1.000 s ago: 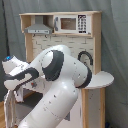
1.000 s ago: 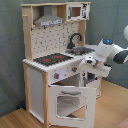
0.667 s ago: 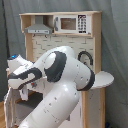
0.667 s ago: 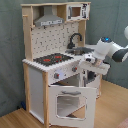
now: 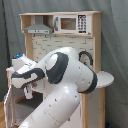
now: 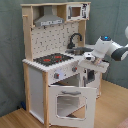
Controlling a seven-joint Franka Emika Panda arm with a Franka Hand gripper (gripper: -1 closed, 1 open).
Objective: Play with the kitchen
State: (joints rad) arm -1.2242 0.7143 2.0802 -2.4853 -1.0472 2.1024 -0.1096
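The kitchen (image 6: 37, 85) is a white and light-wood toy unit seen in both exterior views. It has a pegboard back (image 6: 52, 37), a hood (image 6: 50, 20), a black faucet (image 6: 75, 39), a grey sink (image 6: 81, 51) and a red-ringed hob (image 6: 52, 59). Its windowed oven door (image 6: 67, 91) hangs open, swung sideways at the front. My gripper (image 6: 88, 61) sits at the counter's front right corner, above and to the right of the open oven. In the first exterior view my arm covers most of the kitchen (image 5: 67, 23), with the gripper (image 5: 27, 91) low on the first exterior view's left.
A grey curtain (image 6: 12, 50) hangs behind the kitchen. The floor (image 6: 20, 119) is wood. A rounded white shelf (image 5: 107, 80) juts from the kitchen's side in the first exterior view. The open oven door sticks out into the space in front.
The arm's hand has shifted slightly toward the kitchen front, rightward in the first exterior view. The oven door stays open.
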